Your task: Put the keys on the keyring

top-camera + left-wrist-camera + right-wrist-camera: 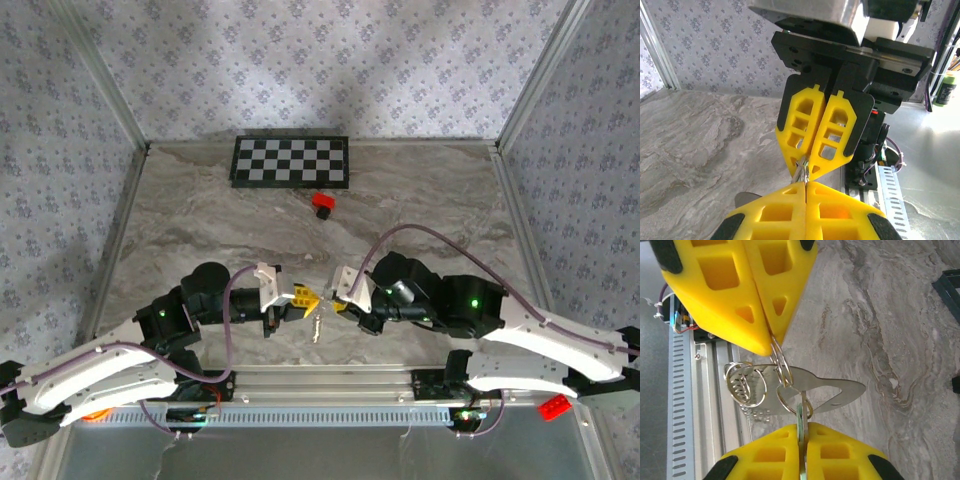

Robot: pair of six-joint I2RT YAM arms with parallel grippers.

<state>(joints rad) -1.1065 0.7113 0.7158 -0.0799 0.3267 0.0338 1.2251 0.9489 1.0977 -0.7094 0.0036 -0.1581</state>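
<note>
close to the middle of the surface's (200, 220) near edge, the two arms meet tip to tip above the marble. the right jaws are clamped together on the key (800, 416). they pinch its mint-green head edge-on, so the thin head points straight out of the tips toward the left jaws. just beyond, the left jaws are shut on the keyring (742, 385), gripping one wire loop at its top. that loop reaches out of those tips toward the key, while the coils and bumpy chain dangle beside it. a small ring of the bunch crosses the key's head right at the right fingertips (840, 450); whether it passes through the hole i cannot tell. neither arm is the nearer, since each already holds its part. the coming move seems to turn on one line: the key's long axis and the held loop lie nearly end to end, touching, so the key would likely travel along that line toward the left jaws.
</note>
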